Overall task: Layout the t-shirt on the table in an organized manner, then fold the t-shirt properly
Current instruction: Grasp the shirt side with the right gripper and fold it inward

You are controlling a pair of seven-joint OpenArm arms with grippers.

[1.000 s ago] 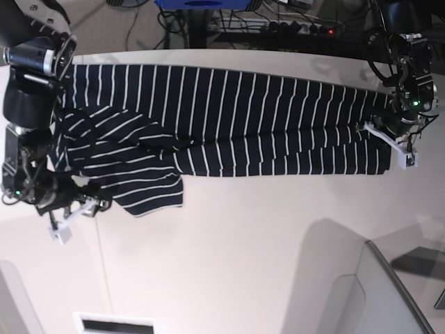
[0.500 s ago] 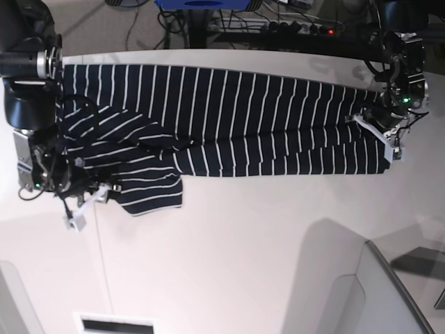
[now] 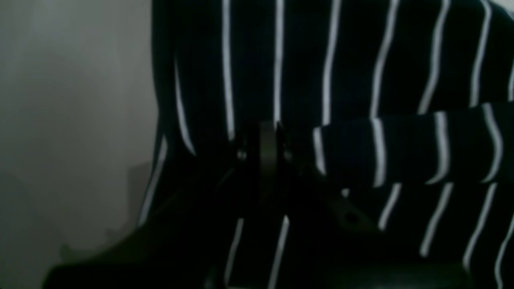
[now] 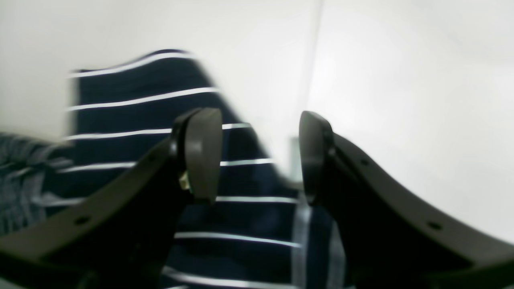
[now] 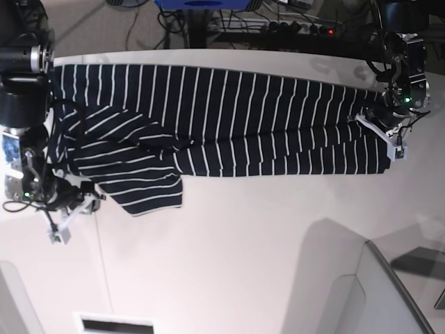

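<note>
The striped t-shirt [image 5: 222, 122] is spread lengthwise across the white desk [image 5: 243, 250], one sleeve bunched. The hem is pinched by the closed left fingers [image 5: 386, 136]; the right fingers [image 4: 257, 156] are parted over the sleeve edge, gripping nothing. If the hem is pulled alone, the bunched sleeve may be dragged further out of shape.

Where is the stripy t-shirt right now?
In the base view the t-shirt lies stretched across the far half of the white table, between the right gripper and left gripper.
</note>
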